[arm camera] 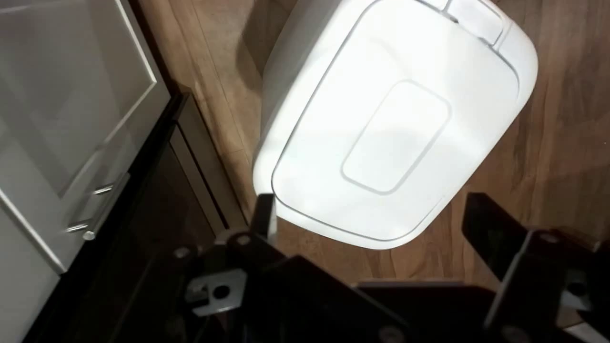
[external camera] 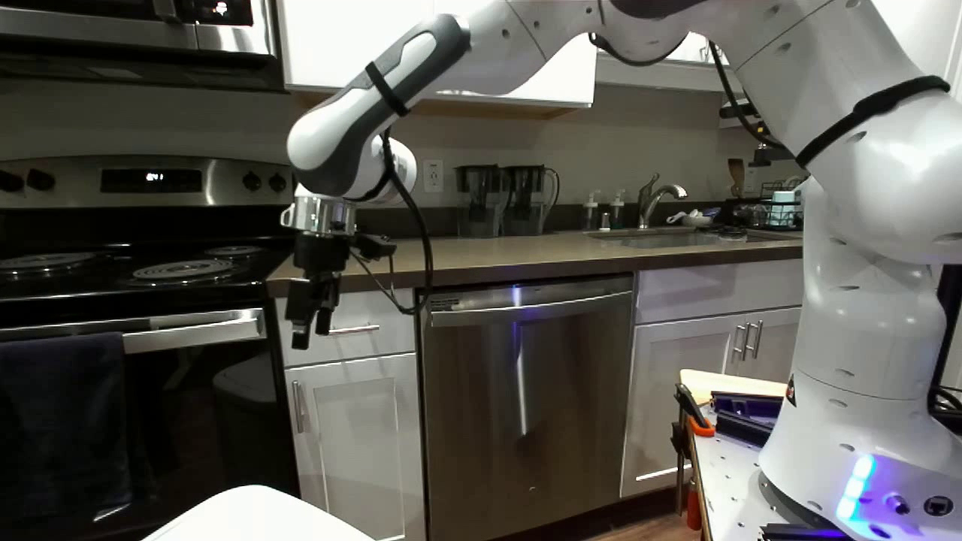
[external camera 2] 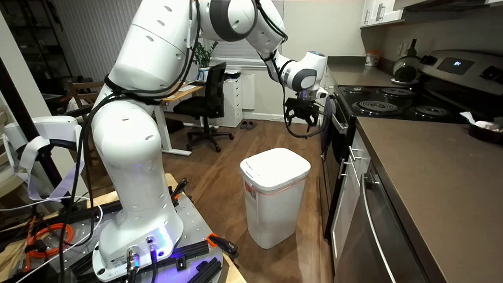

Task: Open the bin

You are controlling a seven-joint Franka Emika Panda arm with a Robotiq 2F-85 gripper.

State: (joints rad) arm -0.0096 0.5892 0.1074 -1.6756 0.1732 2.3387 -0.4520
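Observation:
The white plastic bin (external camera 2: 271, 214) stands upright on the wooden floor between the robot's table and the stove. Its rounded white lid (external camera 2: 275, 167) is closed. In the wrist view the lid (arm camera: 395, 138) fills the upper middle, with a small tab (arm camera: 476, 20) at its far end. Only the lid's top edge (external camera: 255, 515) shows at the bottom of an exterior view. My gripper (external camera 2: 301, 125) is above and beyond the bin, near the stove front, pointing down and apart from it. In the wrist view my gripper (arm camera: 371, 205) has its fingers wide apart with nothing between them.
The stove (external camera 2: 342, 118), white cabinets (external camera: 357, 436) and stainless dishwasher (external camera: 526, 406) line one side. A cabinet handle (arm camera: 107, 207) sticks out at the left of the wrist view. The robot's table (external camera 2: 196, 220) is near the bin. A desk chair (external camera 2: 212, 98) stands behind.

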